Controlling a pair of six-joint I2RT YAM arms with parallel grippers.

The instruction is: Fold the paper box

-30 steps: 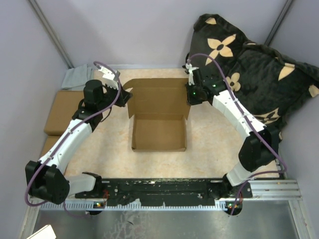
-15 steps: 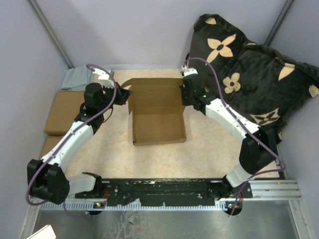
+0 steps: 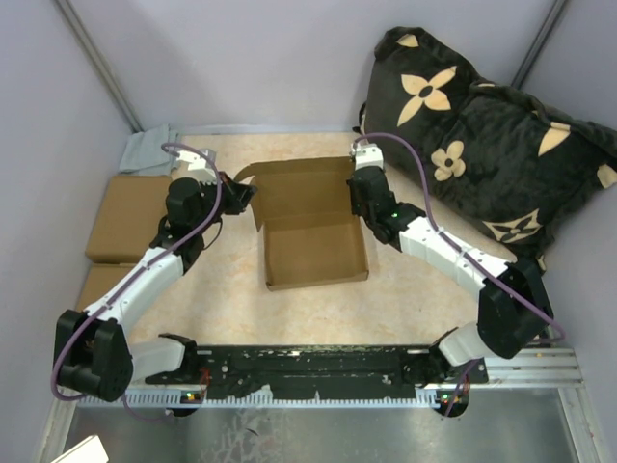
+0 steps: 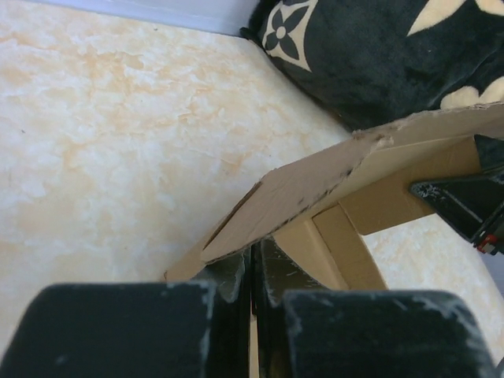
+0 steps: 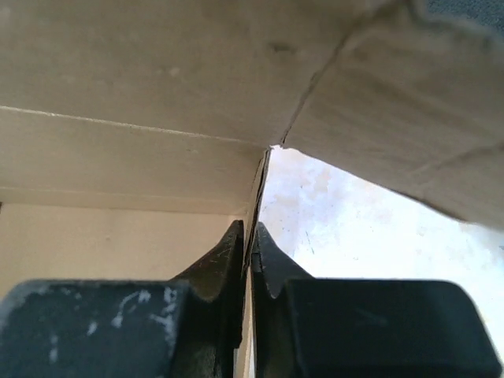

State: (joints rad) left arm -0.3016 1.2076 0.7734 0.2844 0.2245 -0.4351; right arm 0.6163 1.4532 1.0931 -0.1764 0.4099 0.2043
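While both arms hold on, we see the paper box point(image 3: 316, 256) has turned a bit vs. a sec ago. The end of its near edge away from the cushion point(image 3: 482, 145) now sits closer to the arm bases than the end toward the cushion. So the tray is skewed, and the whole box has slid slightly toward the cushion. It lies open on the table point(image 3: 222, 289), near the cushion but apart from it as far as we can tell.

Next out are the two claws. The left gripper point(image 3: 241, 193) is at the box's back corner farthest from the cushion. Its fingers are pressed together w/ a thin edge of card pinched between them, and its wrist view shows a flap rising just past the tips. The right gripper point(image 3: 359, 201) is at the back corner nearest the cushion. It's likewise clamped on a sheet edge, where a side wall meets the lid. Both have barely moved across the table, but the right arm has swung off from in front of the cushion.

Farther back, the lid panel reads shorter from above than it did. We judge it's being tipped up and forward over the tray, i.e. the closing fold has begun but is prob. still early. The skew suggests an uneven pull, so the lid may land off-square.

The two brown blocks point(image 3: 125, 217) and the grey cloth point(image 3: 145, 154) lie beyond the box from the cushion and haven't shifted.
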